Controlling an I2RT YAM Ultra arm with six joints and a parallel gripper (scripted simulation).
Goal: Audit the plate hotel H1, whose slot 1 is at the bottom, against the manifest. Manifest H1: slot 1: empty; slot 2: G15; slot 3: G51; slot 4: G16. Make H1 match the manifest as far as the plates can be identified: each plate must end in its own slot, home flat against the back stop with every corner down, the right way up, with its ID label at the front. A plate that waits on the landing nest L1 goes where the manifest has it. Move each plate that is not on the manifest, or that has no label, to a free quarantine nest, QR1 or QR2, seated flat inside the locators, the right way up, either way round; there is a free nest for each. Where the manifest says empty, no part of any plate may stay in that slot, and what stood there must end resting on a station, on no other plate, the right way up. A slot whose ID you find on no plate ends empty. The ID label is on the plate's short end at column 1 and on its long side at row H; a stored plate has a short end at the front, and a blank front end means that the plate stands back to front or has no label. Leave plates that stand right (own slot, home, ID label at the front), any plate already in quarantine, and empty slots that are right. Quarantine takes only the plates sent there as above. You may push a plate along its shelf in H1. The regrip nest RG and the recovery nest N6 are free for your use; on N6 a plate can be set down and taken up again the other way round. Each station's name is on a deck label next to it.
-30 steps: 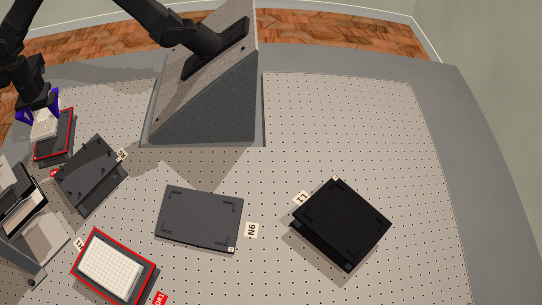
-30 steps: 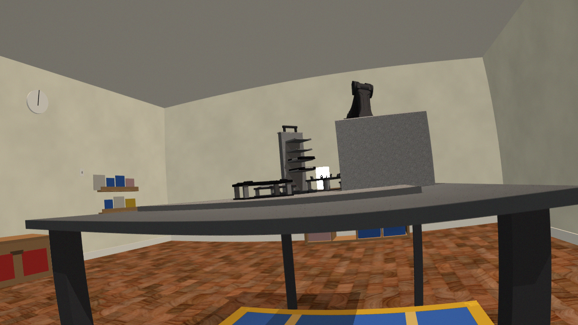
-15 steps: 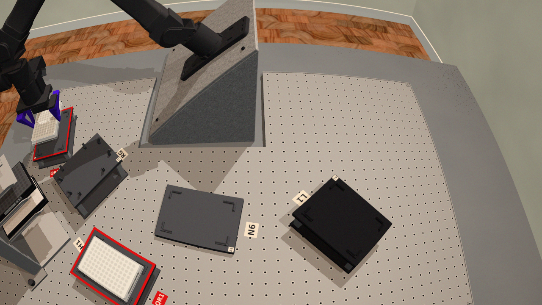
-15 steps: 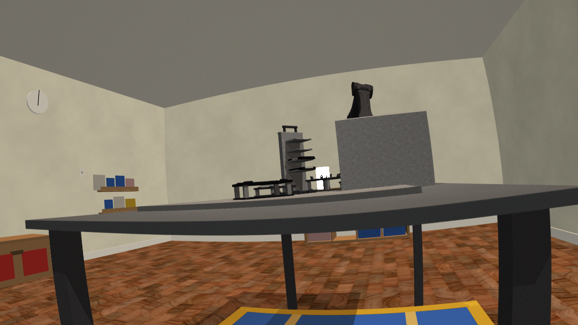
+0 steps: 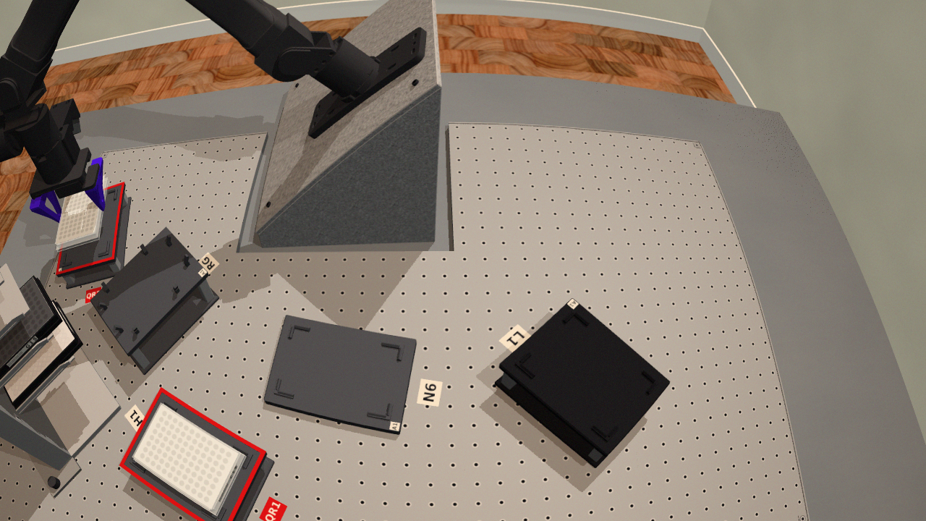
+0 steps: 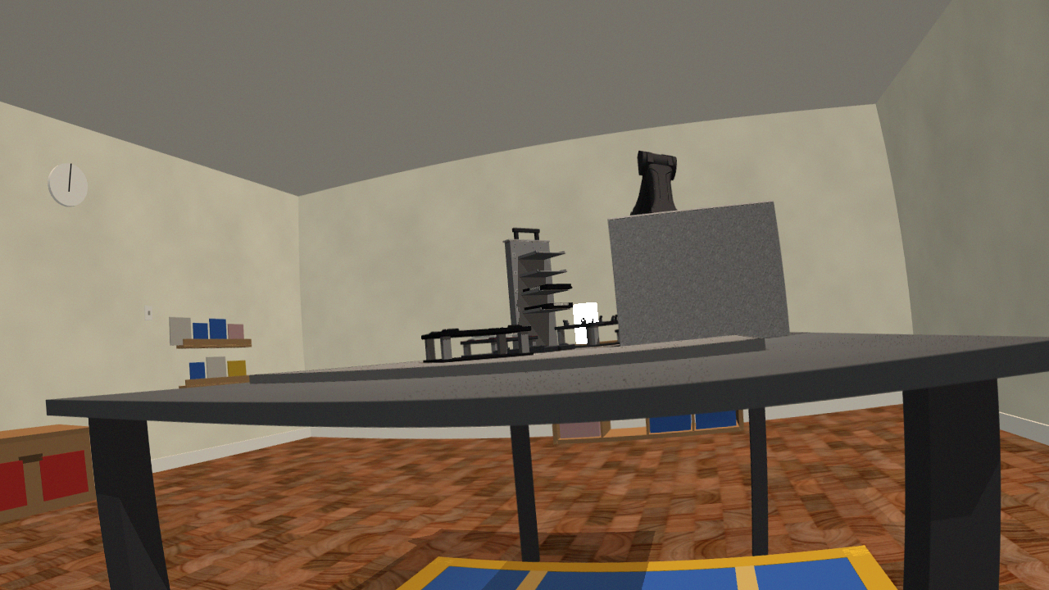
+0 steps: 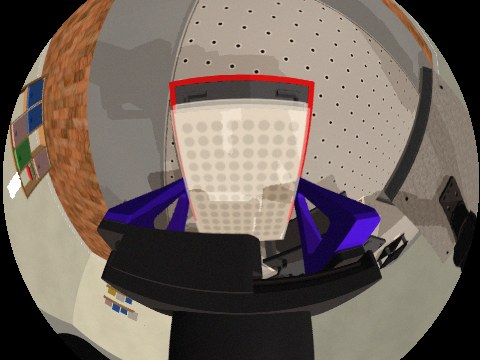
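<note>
My gripper (image 5: pixel 69 197) (image 7: pixel 241 182) has blue fingers and is shut on the short end of a white well plate (image 5: pixel 79 223) (image 7: pixel 240 160). It holds the plate the right way up, close above the red-framed quarantine nest QR2 (image 5: pixel 119 217) (image 7: pixel 240 79). The plate overhangs the nest's far-left end. I cannot tell whether it touches the nest. The plate hotel H1 (image 5: pixel 32 343) (image 6: pixel 538 282) stands at the left edge, with plates on some shelves. Their labels cannot be read. A second white plate (image 5: pixel 184 453) lies flat in quarantine nest QR1 (image 5: pixel 213 421).
The regrip nest RG (image 5: pixel 152 291) stands beside QR2. The recovery nest N6 (image 5: pixel 339 372) and the black landing nest L1 (image 5: pixel 582 378) are both empty. The grey wedge (image 5: pixel 362 168) that bears the arm's base rises at the back.
</note>
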